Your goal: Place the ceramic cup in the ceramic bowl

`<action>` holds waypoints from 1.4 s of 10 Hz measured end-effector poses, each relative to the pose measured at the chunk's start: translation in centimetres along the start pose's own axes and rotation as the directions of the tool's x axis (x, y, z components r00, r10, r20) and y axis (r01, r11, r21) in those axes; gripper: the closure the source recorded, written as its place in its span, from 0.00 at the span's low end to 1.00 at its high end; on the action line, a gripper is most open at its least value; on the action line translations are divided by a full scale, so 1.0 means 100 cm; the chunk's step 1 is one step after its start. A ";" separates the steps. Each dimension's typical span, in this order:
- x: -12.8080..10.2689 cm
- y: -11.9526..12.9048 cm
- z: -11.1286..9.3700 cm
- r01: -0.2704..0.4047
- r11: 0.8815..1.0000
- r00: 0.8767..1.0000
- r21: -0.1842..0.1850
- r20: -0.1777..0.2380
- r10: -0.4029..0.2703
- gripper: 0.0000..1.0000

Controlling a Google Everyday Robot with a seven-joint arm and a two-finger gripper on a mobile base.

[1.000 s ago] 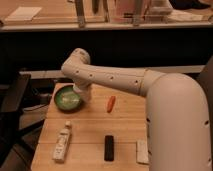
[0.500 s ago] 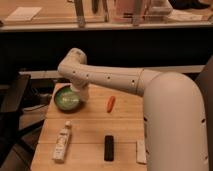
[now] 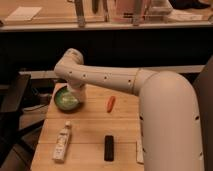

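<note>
Apparently the claw hangs above the rim of the green ceramic bowl at the tabletop far left corner, its grip and the ceramic cup indiscernible, so an off-centre release could topple it outside.

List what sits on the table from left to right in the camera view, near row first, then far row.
Near row: white bottle → black rectangular block → white flat item by the arm. Far row: green ceramic bowl, gripper above its right side → carrot.
</note>
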 end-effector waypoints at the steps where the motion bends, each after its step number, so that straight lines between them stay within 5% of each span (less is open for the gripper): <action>1: 0.000 0.000 0.001 0.000 1.000 1.000 0.000 0.002 0.000 0.98; 14: -0.018 -0.015 0.021 0.035 0.999 0.999 0.018 0.041 -0.036 0.98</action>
